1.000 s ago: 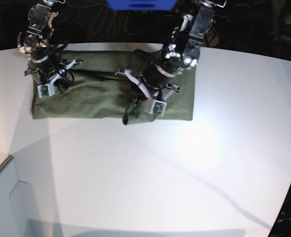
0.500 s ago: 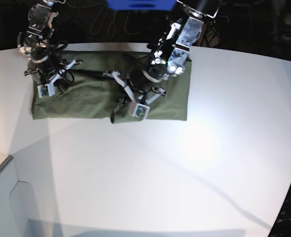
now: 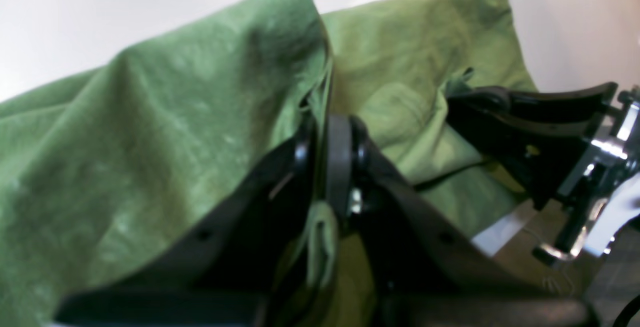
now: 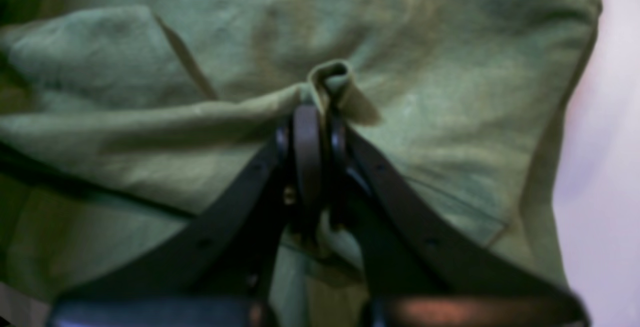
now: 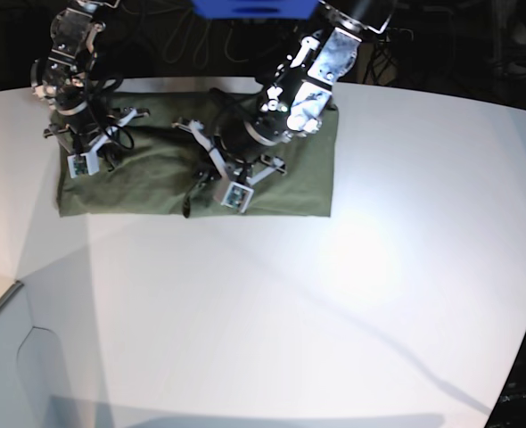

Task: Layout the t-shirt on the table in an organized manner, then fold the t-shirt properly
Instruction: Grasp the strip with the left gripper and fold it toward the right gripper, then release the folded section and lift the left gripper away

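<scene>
1. The plain olive-green soft cotton t-shirt lies as a long band along the far edge of the large, smooth, matte white counter, nearer the far-left corner than the right.
2. The left hand is clenched on a raised fold of the t-shirt; in its wrist view the cloth rises in a ridge from between the jaws, and a strip of cloth hangs down between the black fingers.
3. The right hand is likewise clamped on a small pinched loop of the cloth, close to the shirt's end near the counter's far-left corner.
4. The step in hand appears to be a crosswise fold: the left hand sits over the middle of the band with the lifted layer, while the right hand anchors the other end.
5. The next move likely calls for both hands to let go of the cloth and then grip it again without dragging the layers beneath.
6. A risk is that the bunched cloth under the left hand creases rather than lying flat.
7. The counter is bare in front of the shirt, with a bright glare patch toward its right side; a curved edge shows at the near left.
8. Behind the far edge the room is dark, with cables and a blue object just visible.
</scene>
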